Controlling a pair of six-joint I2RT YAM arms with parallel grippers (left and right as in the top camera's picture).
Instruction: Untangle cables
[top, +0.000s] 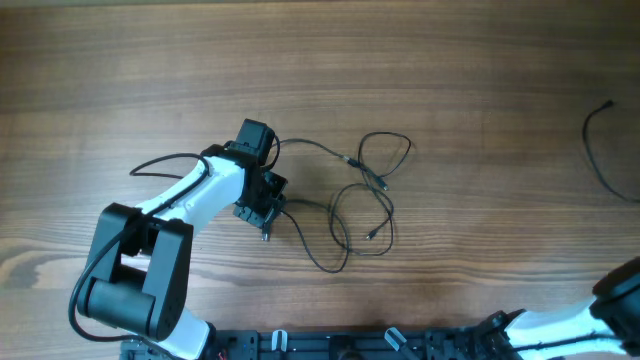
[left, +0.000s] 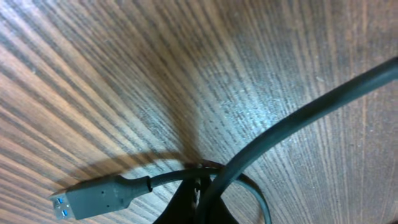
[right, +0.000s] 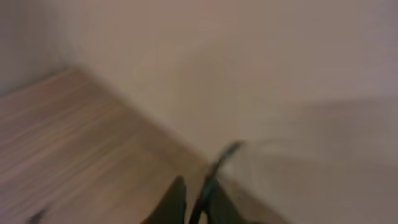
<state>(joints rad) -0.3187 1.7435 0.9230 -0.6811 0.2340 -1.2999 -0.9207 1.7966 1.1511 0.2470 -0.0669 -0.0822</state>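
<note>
The cables (top: 362, 185), thin, light and limp, lie loosely looped mid-counter, where the left fingers (top: 266, 218) seem pinched shut on a strand near its stiffer plug (left: 93, 199), likely the surest hold; the right fingers (right: 177, 200) are too blurred to tell.

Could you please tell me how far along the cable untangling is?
One cable lies apart at the right edge, seemingly done. In hand: the left gripper is down at the left end of the looped cables, beside a USB plug. Left: those loops still cross; the right arm sits away.
</note>
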